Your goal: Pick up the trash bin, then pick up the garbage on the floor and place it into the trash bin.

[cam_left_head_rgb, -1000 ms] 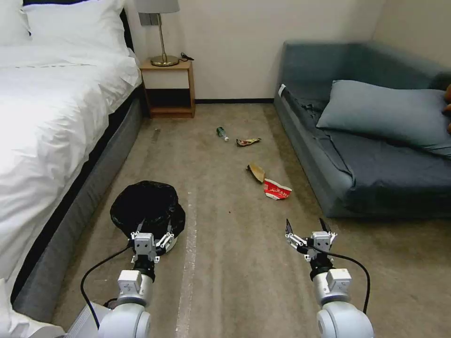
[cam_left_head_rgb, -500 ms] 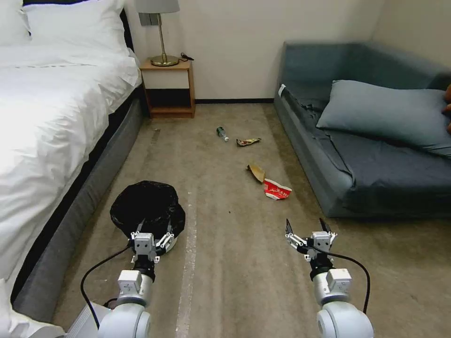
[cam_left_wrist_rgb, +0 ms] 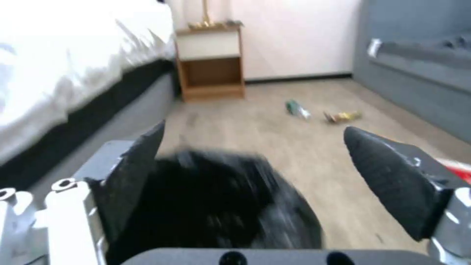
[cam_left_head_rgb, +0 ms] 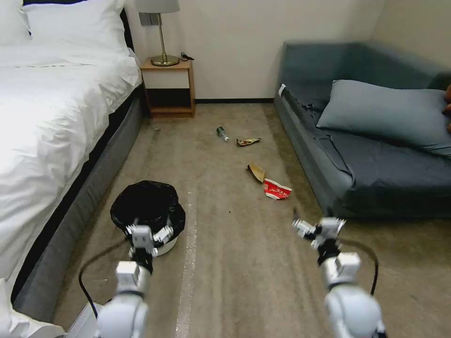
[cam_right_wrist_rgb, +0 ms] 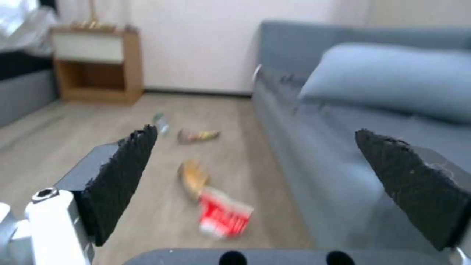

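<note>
My left gripper point(cam_left_head_rgb: 149, 226), jaws apart, rough black pads point(cam_left_wrist_rgb: 132, 173), hovers at the near rim of the trash bin point(cam_left_head_rgb: 148, 209): round, white, crinkled black liner. Right gripper point(cam_left_head_rgb: 318, 224), jaws apart, above bare carpet; crumpled red-and-white carton point(cam_left_head_rgb: 276, 190) and tan cardboard scrap point(cam_left_head_rgb: 256, 172) just ahead, green bottle point(cam_left_head_rgb: 221, 133) and wrapper point(cam_left_head_rgb: 247, 141) farther.

I am in a bedroom, much like a hotel room. A bed point(cam_left_head_rgb: 51, 108) with white linen runs along my left, a wooden nightstand point(cam_left_head_rgb: 169, 89) with a lamp point(cam_left_head_rgb: 159, 28) stands against the far wall, and a grey-blue sofa point(cam_left_head_rgb: 366, 155) with a pillow point(cam_left_head_rgb: 390, 112) sits on my right. Carpet point(cam_left_head_rgb: 225, 263) covers the floor.
</note>
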Robot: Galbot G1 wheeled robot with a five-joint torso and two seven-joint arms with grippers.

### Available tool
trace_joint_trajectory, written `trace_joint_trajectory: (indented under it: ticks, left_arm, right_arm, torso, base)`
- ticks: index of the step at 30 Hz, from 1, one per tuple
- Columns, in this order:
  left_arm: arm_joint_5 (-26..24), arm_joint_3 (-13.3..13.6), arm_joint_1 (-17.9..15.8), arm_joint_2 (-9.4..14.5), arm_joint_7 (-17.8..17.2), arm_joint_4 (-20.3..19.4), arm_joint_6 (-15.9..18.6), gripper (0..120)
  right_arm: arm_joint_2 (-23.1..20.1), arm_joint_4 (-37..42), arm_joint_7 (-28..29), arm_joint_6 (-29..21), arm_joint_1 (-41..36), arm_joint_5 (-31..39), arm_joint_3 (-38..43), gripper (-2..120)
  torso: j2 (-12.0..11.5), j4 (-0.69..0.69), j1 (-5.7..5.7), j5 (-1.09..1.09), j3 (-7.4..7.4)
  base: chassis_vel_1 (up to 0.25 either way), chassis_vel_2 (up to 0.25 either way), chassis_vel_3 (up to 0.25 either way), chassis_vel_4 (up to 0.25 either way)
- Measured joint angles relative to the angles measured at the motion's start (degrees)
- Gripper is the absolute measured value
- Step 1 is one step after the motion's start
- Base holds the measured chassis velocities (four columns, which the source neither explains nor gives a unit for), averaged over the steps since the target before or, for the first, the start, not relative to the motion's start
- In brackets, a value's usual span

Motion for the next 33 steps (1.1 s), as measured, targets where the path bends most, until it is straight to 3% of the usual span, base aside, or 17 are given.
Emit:
trace_joint_trajectory:
  ticks: [1, 2, 6, 8, 11, 19, 21, 23, 24, 25, 30, 33]
  left_arm:
    - [0.0, 0.0, 0.0, 0.0, 0.0, 0.0, 0.0, 100]
    - [-0.88, -0.38, -2.64, 1.28, -0.89, 0.04, 1.42, 100]
    - [-2.16, -0.82, -6.32, 3.0, -2.07, 0.1, 3.42, 99]
    - [-4.06, -1.73, -12.04, 5.78, -3.95, 0.2, 6.35, 99]
    - [-4.38, -1.71, -12.71, 6.12, -4.15, 0.27, 7.01, 98]
    - [-4.78, -1.93, -12.29, 5.98, -4.3, -0.28, 7.54, 98]
    - [-6.4, -3.08, -8.57, 4.2, -5.09, -3.76, 9.49, 98]
    - [-6.61, -3.22, -8.04, 3.96, -5.17, -4.18, 9.74, 98]
    - [-7.64, -3.92, -5.15, 2.73, -5.71, -6.28, 11.06, 98]
    - [-8.01, -4.26, -4.04, 2.31, -5.96, -7.18, 11.5, 98]
    - [-8.11, -4.35, -3.69, 2.18, -6.0, -7.46, 11.62, 98]
    - [-10.41, -4.81, -4.36, 1.83, -8.74, -7.01, 12.78, 100]
  right_arm:
    - [0.0, 0.0, 0.0, 0.0, 0.0, 0.0, 0.0, 100]
    - [-1.22, 1.25, -0.55, -1.54, 2.26, 2.01, 1.42, 100]
    - [-1.75, 4.3, -1.33, -2.44, 3.02, 3.23, 1.88, 100]
    - [-1.82, 6.73, -1.47, -3.12, 3.08, 3.27, 1.96, 100]
    - [-1.75, 7.1, -1.49, -3.2, 2.63, 2.91, 1.73, 100]
    - [-1.34, 5.49, -1.66, -2.03, 0.36, 3.06, 0.61, 100]
    - [-1.05, 4.84, -1.47, -1.11, 0.23, 2.93, 0.59, 100]
    - [-1.02, 4.77, -1.46, -0.98, 0.22, 2.92, 0.59, 100]
    - [-0.82, 4.32, -1.4, -0.14, 0.03, 2.77, 0.61, 100]
    - [-0.66, 4.13, -1.47, 0.37, -0.4, 2.58, 0.62, 100]
    - [-0.53, 4.08, -1.55, 0.6, -0.77, 2.5, 0.62, 100]
    - [-0.16, 3.87, -1.69, 1.39, -1.88, 2.22, 0.88, 100]
  torso:
    - [0.0, 0.0, 0.0, 0.0, 0.0]
    - [0.0, 0.02, 0.0, 0.0, 0.01]
    - [0.0, 0.01, 0.0, -0.05, 0.0]
    - [0.0, -0.03, 0.0, 0.03, -0.01]
    - [0.0, -0.01, 0.0, -0.02, 0.0]
    - [0.0, -0.02, 0.0, 0.01, 0.0]
    - [0.0, -0.03, 0.0, 0.01, 0.0]
    - [0.0, -0.03, 0.0, 0.01, 0.0]
    - [0.0, 0.06, 0.0, -0.01, 0.0]
    - [0.0, 0.04, 0.0, -0.01, -0.01]
    - [0.0, 0.03, 0.0, 0.01, -0.01]
    - [0.0, -0.02, 0.0, 0.03, -0.01]
  base:
    - [0.0, 0.0, 0.0, 0.0]
    - [0.0, 0.0, 0.0, 0.0]
    - [0.0, 0.0, 0.0, 0.0]
    - [0.0, 0.0, 0.0, 0.0]
    - [0.0, 0.0, 0.0, 0.0]
    - [0.0, 0.0, 0.0, 0.0]
    - [0.0, 0.0, 0.0, 0.0]
    - [0.0, 0.0, 0.0, 0.0]
    - [0.0, 0.0, 0.0, 0.0]
    - [0.0, 0.0, 0.0, 0.0]
    - [0.0, 0.0, 0.0, 0.0]
    - [0.0, 0.0, 0.0, 0.0]
